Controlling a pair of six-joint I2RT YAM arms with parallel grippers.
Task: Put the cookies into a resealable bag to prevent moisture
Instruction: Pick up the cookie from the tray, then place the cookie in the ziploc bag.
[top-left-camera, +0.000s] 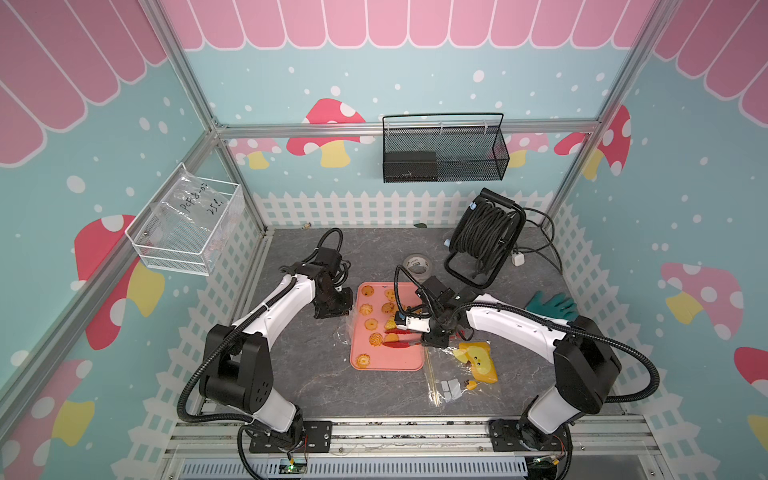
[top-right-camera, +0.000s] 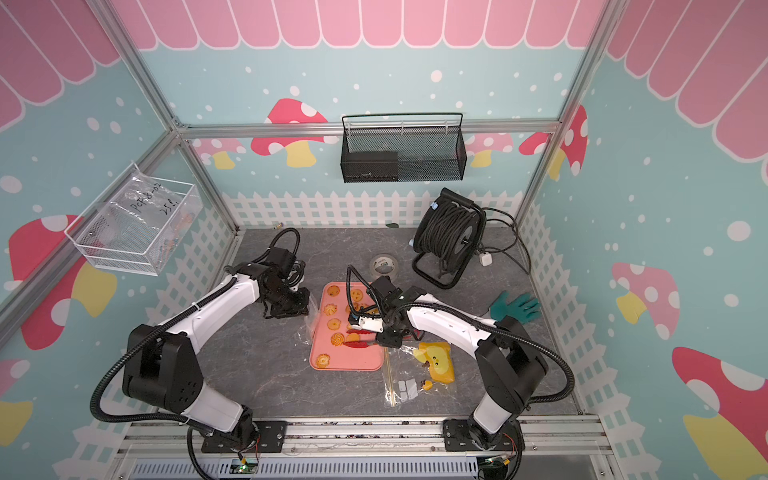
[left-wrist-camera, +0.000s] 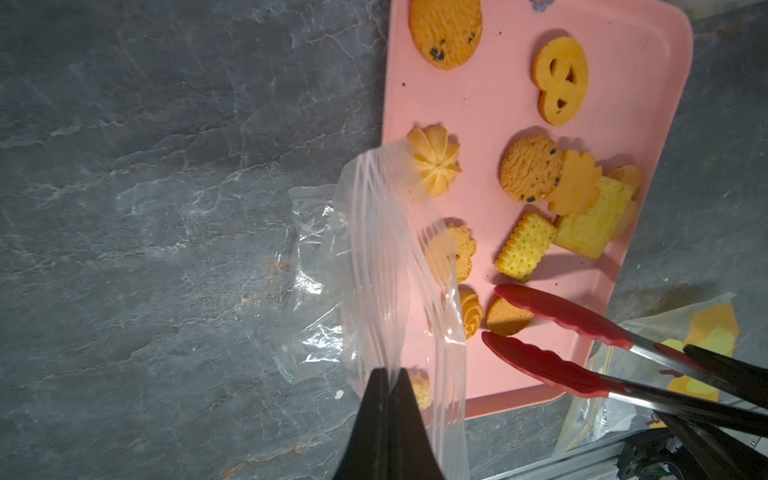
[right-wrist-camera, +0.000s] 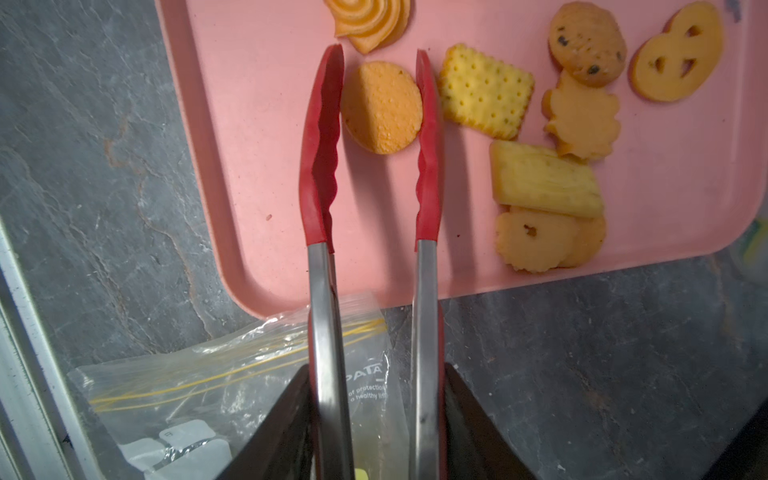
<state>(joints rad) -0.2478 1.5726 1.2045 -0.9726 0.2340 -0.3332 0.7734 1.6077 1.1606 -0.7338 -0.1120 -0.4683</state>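
On the pink tray (right-wrist-camera: 257, 174) mid-table lie the cookies (left-wrist-camera: 532, 174), spread out singly apart from a small overlapping heap. They look light, stiff and dry, probably brittle at the rims, so each is best taken across its width by the edges with a gentle squeeze; a hard pinch could snap one or make it skid on the smooth tray. The right gripper (right-wrist-camera: 376, 424) is clamped on the steel arms of the tongs (right-wrist-camera: 324, 282), whose red scalloped tips bracket a plain round cookie (right-wrist-camera: 382, 108), one tip touching its edge and the other just beside it. The bag (left-wrist-camera: 382, 249) is thin, limp film that will sag shut unless held, and its rim is the place to hold it. The left gripper (left-wrist-camera: 388, 415) is closed on that rim, lifting the mouth over the tray's edge while the rest lies crumpled on the table. The cookies are golden-orange: ridged rosettes, chocolate-chipped rounds, a pretzel shape, dotted square crackers and a paler oblong one. The bag is clear, with faint ribs along its rim, and appears empty.
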